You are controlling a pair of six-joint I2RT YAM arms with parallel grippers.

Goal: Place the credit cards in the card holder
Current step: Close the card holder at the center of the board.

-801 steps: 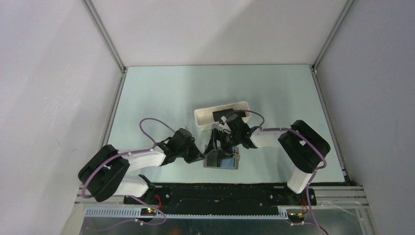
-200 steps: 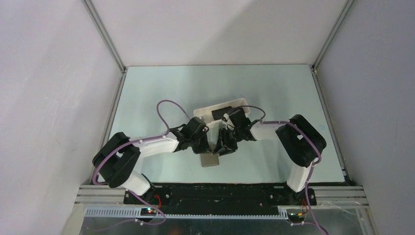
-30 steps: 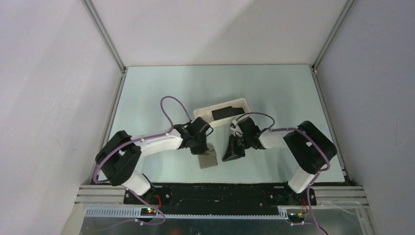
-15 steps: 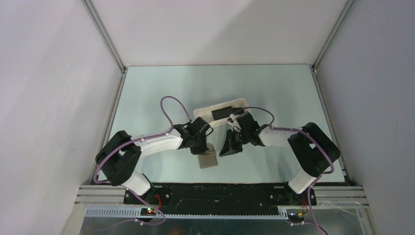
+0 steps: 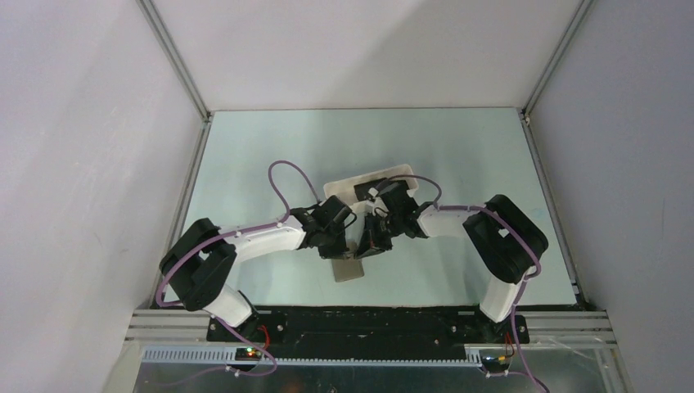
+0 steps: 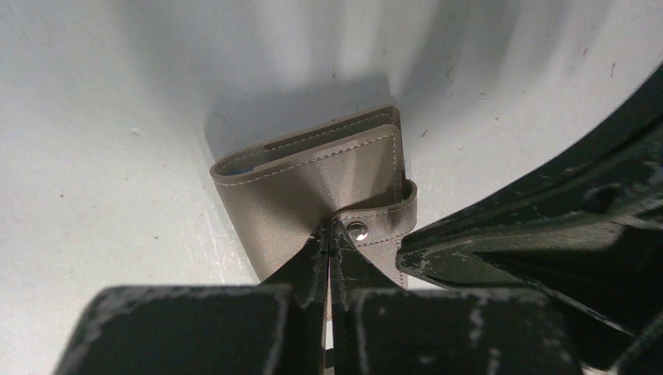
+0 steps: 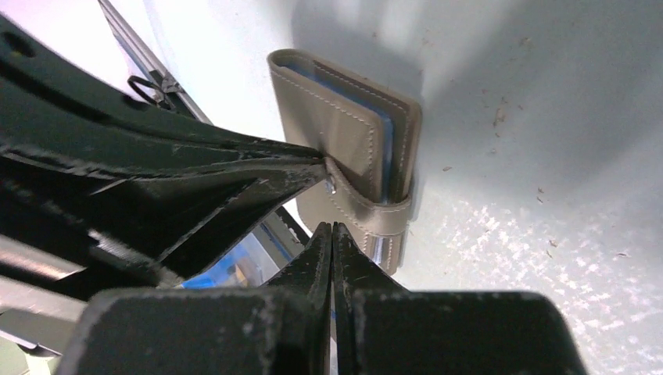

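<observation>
The card holder [image 5: 349, 269] lies folded shut on the table, grey-brown, with its strap tab [image 6: 381, 221] wrapped over one edge. My left gripper [image 6: 329, 232] is shut, and its tips press on the card holder's [image 6: 313, 176] face beside the snap. My right gripper [image 7: 332, 226] is also shut, with its tips against the strap tab [image 7: 367, 209] of the card holder [image 7: 344, 117]. Nothing sits between either pair of jaws. In the top view both grippers, left [image 5: 347, 246] and right [image 5: 366, 246], meet over the holder. Two black credit cards lie in the tray, partly hidden by the right arm.
A long white tray [image 5: 340, 190] stands just behind the two grippers. The right arm's wrist reaches over the tray's front wall. The table's metal frame rail [image 7: 148, 66] shows beyond the holder in the right wrist view.
Within the last second my right gripper swung left from beside the holder to its strap tab, next to the left gripper's tips. The left arm and the holder stayed put.
</observation>
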